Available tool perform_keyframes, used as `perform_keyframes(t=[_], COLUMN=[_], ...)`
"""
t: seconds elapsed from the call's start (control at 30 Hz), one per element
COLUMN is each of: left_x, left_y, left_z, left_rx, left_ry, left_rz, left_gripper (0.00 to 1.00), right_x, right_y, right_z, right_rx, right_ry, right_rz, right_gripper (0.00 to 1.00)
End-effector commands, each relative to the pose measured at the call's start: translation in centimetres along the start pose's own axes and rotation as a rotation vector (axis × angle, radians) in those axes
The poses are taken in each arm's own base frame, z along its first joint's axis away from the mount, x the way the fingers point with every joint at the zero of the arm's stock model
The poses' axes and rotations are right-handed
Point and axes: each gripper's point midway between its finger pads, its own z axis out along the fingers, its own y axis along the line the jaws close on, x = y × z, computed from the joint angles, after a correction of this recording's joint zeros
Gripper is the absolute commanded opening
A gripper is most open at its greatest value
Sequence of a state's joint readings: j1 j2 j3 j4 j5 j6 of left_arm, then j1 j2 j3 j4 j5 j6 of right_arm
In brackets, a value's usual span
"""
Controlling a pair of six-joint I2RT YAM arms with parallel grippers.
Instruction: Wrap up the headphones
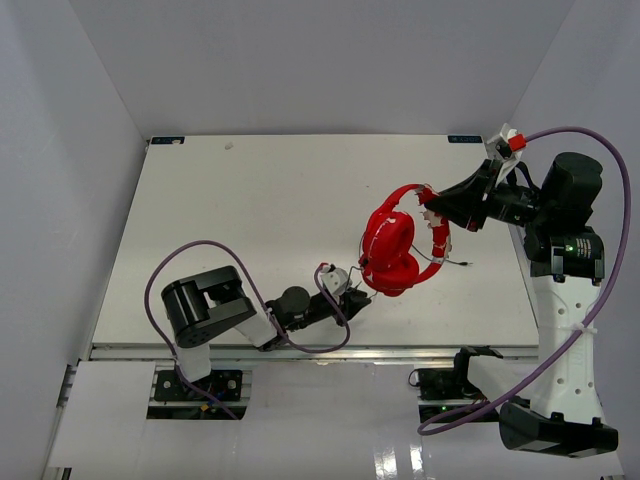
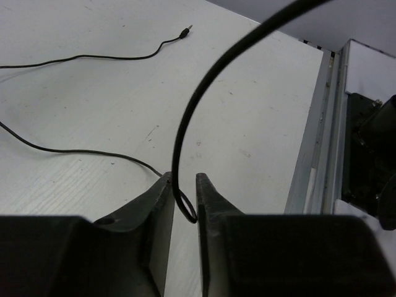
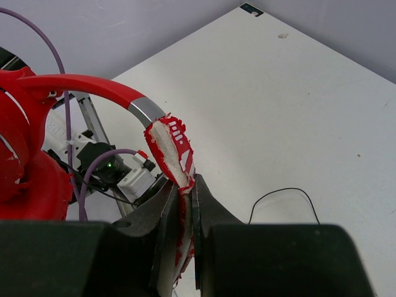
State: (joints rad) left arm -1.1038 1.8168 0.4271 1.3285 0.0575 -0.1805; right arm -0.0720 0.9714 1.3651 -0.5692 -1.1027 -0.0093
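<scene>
1. A white table is seen from above, with two robot arms at its near edge.
2. The red headphones are right of the table's centre, hanging from the right gripper, which reaches in from the far right.
3. The two round cups sit close together at the low end. Whether they touch the table cannot be told.
4. In the right wrist view, the right gripper has its jaws closed tight on the headband, at a spot where the red cover is torn and white padding shows.
5. The left arm lies low along the near edge. The left gripper is just left of the cups.
6. In the left wrist view, the left gripper has its jaws almost together, closing around the thin dark cord.
7. More cord trails loose across the table, ending at the small plug on the surface.
</scene>
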Motion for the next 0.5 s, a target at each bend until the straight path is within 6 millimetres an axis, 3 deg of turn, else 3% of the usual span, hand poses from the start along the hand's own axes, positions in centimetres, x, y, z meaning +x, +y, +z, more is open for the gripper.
perform_keyframes(t=[0.0,0.17,0.37,0.47], left_x=[-11.7,-12.2,-13.9,-13.5], left_y=[-2.1,-1.8,-0.9,-0.2], left_z=[-1.3,-2.7,-4.9,-5.5], left_rx=[0.073,0.048,-0.012,-0.031], left_ry=[-0.456,-0.473,-0.511,-0.450], left_rz=[0.013,0.010,0.020,0.023], left_gripper=[0.19,0.01,0.00,0.00], right_x=[-0.9,-0.6,0.3,1.3], right_y=[1.2,1.2,0.6,0.6], right_z=[-0.4,-0.4,-0.7,-0.9], right_rx=[-0.022,-0.022,0.027,0.028], right_ry=[-0.025,-0.022,0.011,0.041], right_rz=[-0.011,-0.007,-0.053,-0.068], right_gripper=[0.08,0.08,0.08,0.08])
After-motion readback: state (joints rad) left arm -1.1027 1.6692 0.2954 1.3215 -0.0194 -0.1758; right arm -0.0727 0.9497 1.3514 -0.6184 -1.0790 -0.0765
